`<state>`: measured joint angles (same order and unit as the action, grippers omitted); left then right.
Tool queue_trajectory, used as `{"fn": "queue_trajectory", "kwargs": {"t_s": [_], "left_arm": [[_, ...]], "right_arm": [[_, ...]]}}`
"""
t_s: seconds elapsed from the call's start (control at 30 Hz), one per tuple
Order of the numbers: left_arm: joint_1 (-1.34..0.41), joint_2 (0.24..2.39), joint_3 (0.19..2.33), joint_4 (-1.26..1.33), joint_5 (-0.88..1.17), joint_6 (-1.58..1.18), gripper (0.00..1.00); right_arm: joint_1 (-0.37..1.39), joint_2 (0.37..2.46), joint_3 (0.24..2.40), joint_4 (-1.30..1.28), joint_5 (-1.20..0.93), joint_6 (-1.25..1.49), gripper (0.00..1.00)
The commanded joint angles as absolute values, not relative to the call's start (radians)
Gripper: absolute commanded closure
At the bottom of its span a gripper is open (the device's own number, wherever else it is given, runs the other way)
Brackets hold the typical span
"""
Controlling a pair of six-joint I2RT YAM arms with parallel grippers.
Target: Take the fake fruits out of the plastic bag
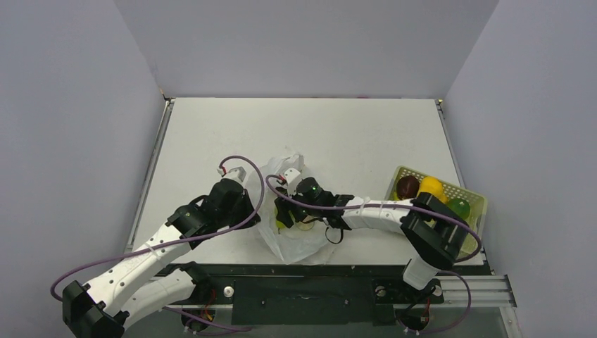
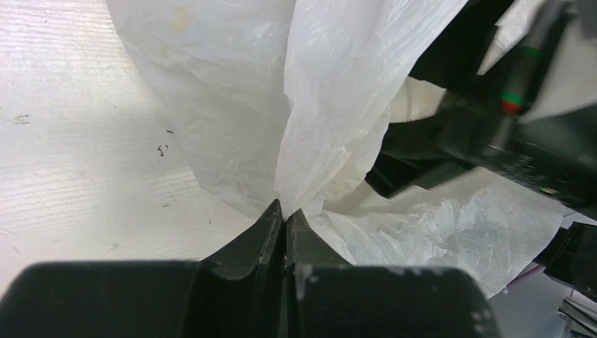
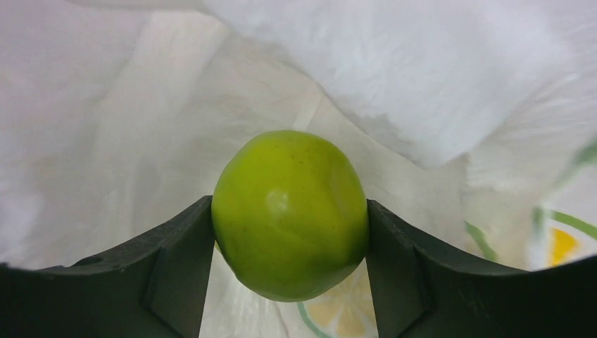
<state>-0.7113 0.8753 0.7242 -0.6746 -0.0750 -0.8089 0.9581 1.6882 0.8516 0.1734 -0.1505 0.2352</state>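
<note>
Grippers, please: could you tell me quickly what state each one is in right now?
Left gripper: shut, pinching a fold of the plastic bag.
Right gripper: inside the bag, closed on the green fruit from both sides.

Fruit (image 3: 290,215) in bag (image 1: 296,246), basket (image 1: 464,191) to right

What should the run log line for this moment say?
left gripper: shut on bag | right gripper: inside bag, closed on green fruit | basket: fruits inside
</note>
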Motion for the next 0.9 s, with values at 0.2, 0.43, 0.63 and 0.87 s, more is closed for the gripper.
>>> {"fn": "queue_trajectory", "kwargs": {"t_s": [0.2,0.43,0.63,0.87], "left_arm": [[-0.695,0.862,0.709,-0.679,-0.107,-0.803,1.0],[-0.69,0.895,0.705,-0.646,-0.09,-0.791,1.0],[-0.681,0.926,0.708,-0.614,-0.065,-0.774,1.0],[-0.67,0.967,0.746,-0.624,-0.058,-0.711,1.0]], "right_arm": [[0.947,1.256,0.775,0.055,0.013,0.133,1.0],[0.829,0.901,0.604,0.072,0.307,0.217,1.0],[0.698,0.776,0.585,-0.027,0.568,0.263,1.0],[0.438,0.735,0.605,-0.215,0.75,0.458,1.0]]}}
